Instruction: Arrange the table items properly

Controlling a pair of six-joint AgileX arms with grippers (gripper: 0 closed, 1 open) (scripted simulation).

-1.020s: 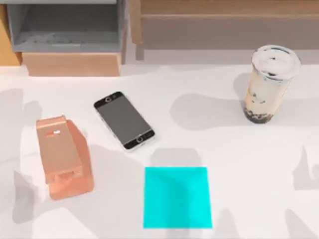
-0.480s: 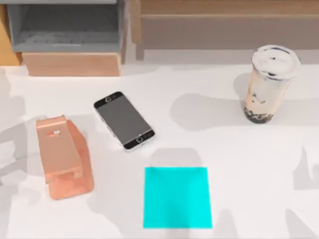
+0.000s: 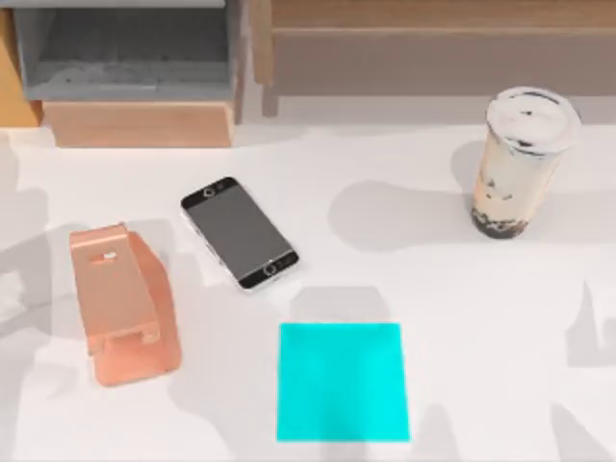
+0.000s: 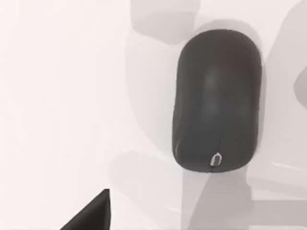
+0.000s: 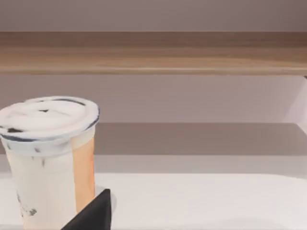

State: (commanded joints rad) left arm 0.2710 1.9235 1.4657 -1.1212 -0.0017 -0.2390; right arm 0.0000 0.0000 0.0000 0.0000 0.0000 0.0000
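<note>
**Desk:** What does the overhead frame take in, biggest thing first?

**Photographer:** The white table [image 3: 462, 318] spans the shot. Along its far edge runs a wooden shelf unit [image 3: 423, 48], with a grey open compartment [image 3: 125, 53] at the top view's left. On the tabletop, a rose-gold phone stand [image 3: 120, 303] sits at the left, and a flat cyan mat [image 3: 342, 382] lies near the front centre. The cup of milky tea [image 3: 520, 159] stands upright at the far right, dark pearls settled at its bottom. The black smartphone [image 3: 239, 233] lies face up, slanted, between the stand and the mat, touching neither.

**Desk:** And the mouse?

**Photographer:** The left wrist camera looks straight down on the black oval mouse [image 4: 217, 100], flat on the white surface with nothing touching it.

**Desk:** The grippers: clenched, released, grasping anything?

**Photographer:** I cannot tell for either. One dark finger tip [image 4: 91, 215] edges into the left wrist frame, clear of the mouse. A matching tip [image 5: 93, 213] shows in the right wrist frame, in front of the cup's base, facing the shelf.
</note>
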